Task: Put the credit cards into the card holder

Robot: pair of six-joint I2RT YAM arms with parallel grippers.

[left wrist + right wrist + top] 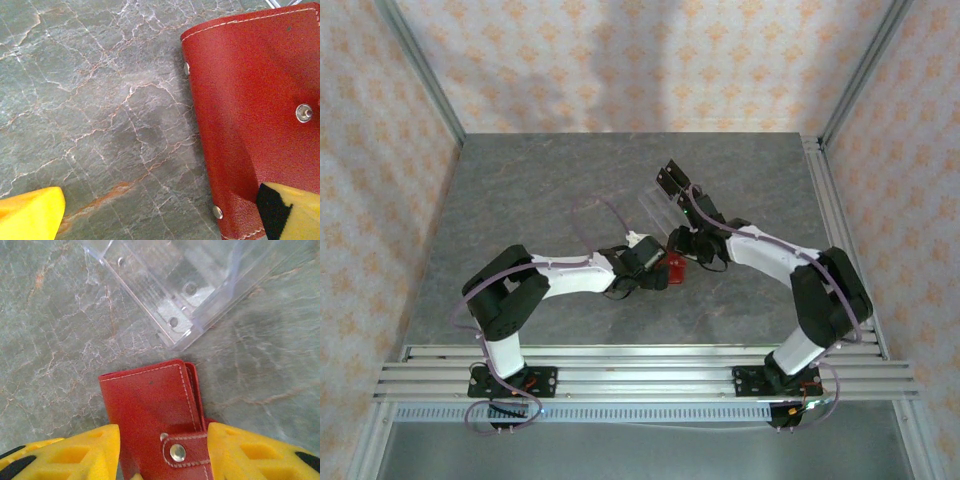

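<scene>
The red card holder (673,268) lies flat on the grey table, folded, with its snap strap (177,452) unfastened. My right gripper (162,460) is open and straddles it, one yellow finger (65,455) at its left edge and the other at the strap end. From the other side, my left gripper (165,220) is open too. Its right finger (295,210) overlaps the holder's (250,100) near corner, and its left finger rests over bare table. In the top view the two grippers (658,278) (682,250) meet at the holder. The credit cards are out of view.
A clear plastic stand (190,285) sits just beyond the holder, tilted. The grey stone-patterned table (540,190) is walled by patterned panels, with aluminium rails along the near and right edges.
</scene>
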